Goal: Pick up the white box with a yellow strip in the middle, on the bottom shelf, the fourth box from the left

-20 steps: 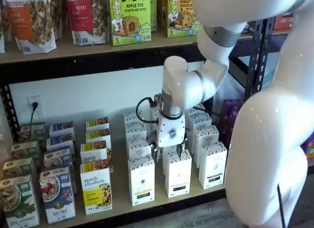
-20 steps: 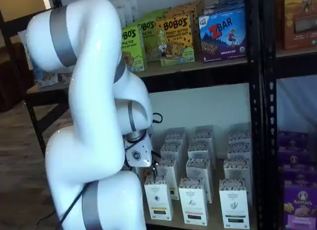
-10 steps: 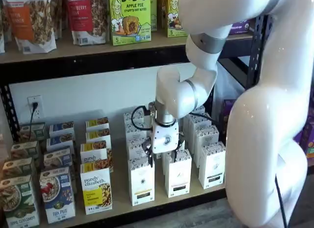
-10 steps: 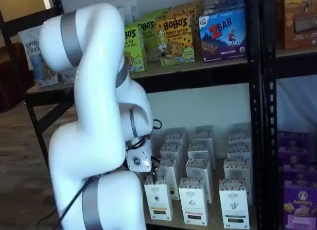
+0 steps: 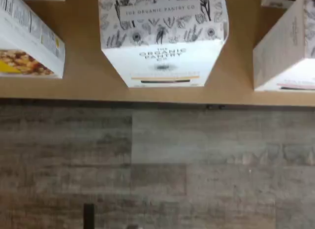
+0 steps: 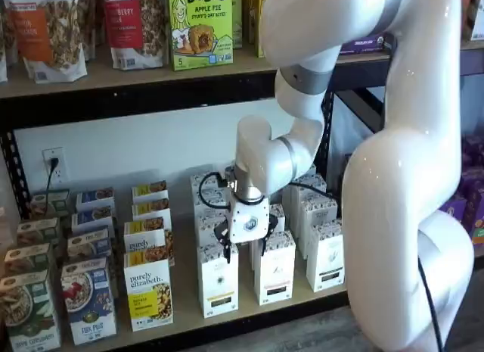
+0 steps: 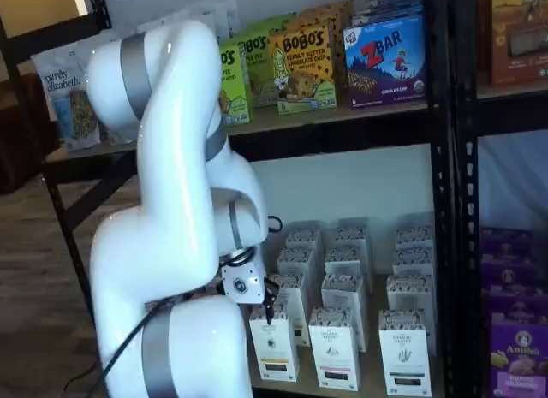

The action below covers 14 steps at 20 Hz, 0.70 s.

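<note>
The white box (image 6: 218, 279) stands at the front of the bottom shelf (image 6: 185, 291), its thin yellow strip low on the front. In both shelf views it is the front carton of its row, seen also as the white box (image 7: 274, 347). My gripper (image 6: 246, 248) hangs just above the box's top and slightly to its right, open, a plain gap between the black fingers (image 6: 226, 251) and nothing held. The wrist view looks down on the white box (image 5: 162, 37) and the shelf's front edge (image 5: 88, 76).
A white carton with a pink strip (image 6: 274, 267) stands right beside the target, a purely elizabeth box (image 6: 149, 295) to its left. Rows of like cartons run behind. The upper board with Bobo's boxes (image 6: 200, 26) is overhead. A black steel upright (image 7: 441, 201) stands at the right.
The arm has swung left and a little lower, carrying the gripper from above the pink-strip carton's row to above the white box. The jaws have stayed wide apart.
</note>
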### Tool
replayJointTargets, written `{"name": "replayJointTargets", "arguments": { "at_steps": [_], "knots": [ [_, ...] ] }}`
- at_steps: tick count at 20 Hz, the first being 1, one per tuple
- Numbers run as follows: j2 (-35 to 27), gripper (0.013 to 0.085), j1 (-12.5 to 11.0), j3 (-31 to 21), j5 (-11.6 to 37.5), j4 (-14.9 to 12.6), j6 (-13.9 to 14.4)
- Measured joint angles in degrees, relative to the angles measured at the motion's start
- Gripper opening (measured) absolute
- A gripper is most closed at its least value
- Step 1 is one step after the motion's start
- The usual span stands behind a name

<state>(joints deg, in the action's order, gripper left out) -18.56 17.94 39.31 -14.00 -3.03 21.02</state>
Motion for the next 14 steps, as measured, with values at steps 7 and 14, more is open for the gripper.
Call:
{"name": "replayJointTargets", "arguments": {
  "at_steps": [7,14],
  "knots": [
    [-5.2,0.085,0.1,4.7,1.6,0.0,0.0],
    [-10.5,0.085,0.4,10.1,1.4,-0.5,0.8]
  ]
}}
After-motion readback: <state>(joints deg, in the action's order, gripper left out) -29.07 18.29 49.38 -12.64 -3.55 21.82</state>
